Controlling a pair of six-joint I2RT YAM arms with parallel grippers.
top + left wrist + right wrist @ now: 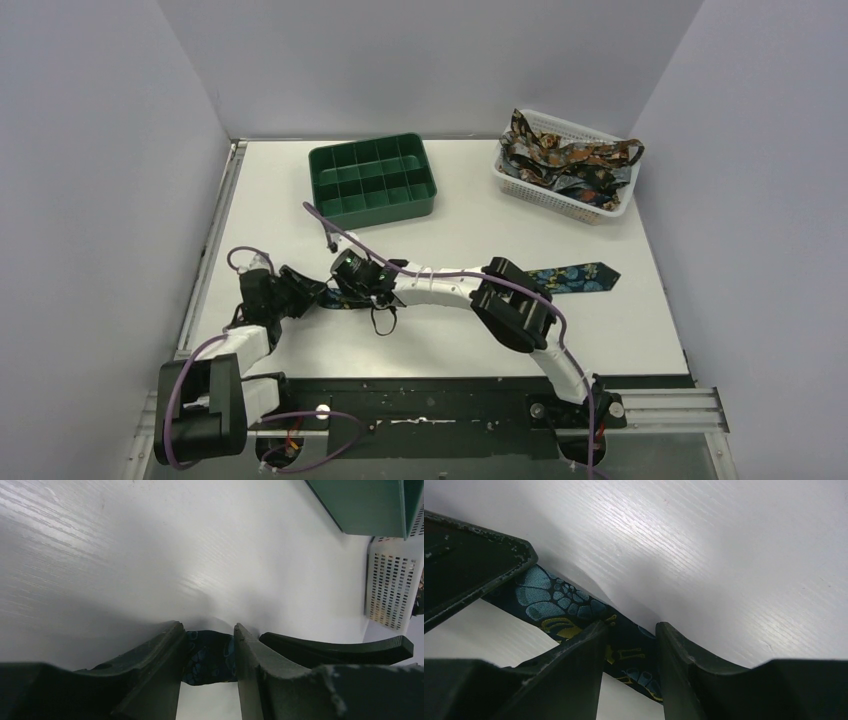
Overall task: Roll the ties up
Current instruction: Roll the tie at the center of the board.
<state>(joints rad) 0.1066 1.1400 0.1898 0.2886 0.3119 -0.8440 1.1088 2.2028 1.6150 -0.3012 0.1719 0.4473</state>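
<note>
One tie (580,277) lies across the table, its wide end at the right and its narrow end at the left, partly hidden under my right arm. My left gripper (303,291) is part open over the narrow end; the dark blue-patterned fabric (210,655) lies between its parted fingers (165,650). My right gripper (347,287) is part open over the same tie (554,605) just to the right of the left one, with fabric between its fingers (674,655). Both grippers (208,630) (630,630) are low over the table, close together. Several more ties (560,160) lie piled in a basket.
A green compartment tray (372,178) stands at the back centre. A white mesh basket (600,205) holding the other ties stands at the back right; it also shows in the left wrist view (390,590). Grey walls enclose the table on three sides.
</note>
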